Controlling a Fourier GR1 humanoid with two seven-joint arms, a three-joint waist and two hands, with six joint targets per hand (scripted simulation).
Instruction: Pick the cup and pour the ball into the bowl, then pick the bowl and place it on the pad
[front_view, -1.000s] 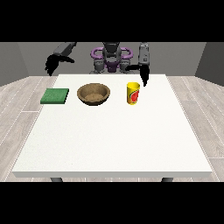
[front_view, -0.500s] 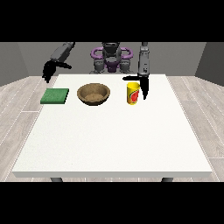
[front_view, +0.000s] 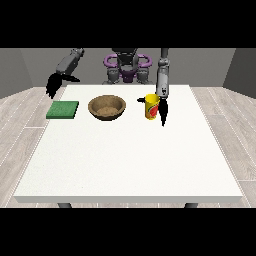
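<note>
Standing upright on the white surface (front_view: 125, 160), the yellow cup (front_view: 151, 106) showed a red mark; the hand at the view's right (front_view: 163, 108) hung beside it, fingers straight and apart.

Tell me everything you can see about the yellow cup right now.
The cup is a yellow cylinder with a red mark on its side, standing upright on the white table, to the right of the brown bowl in this view. The hand at the view's right hangs right beside it, fingers pointing down; actual contact can't be confirmed. Its inside, and any ball, is not visible.
</note>
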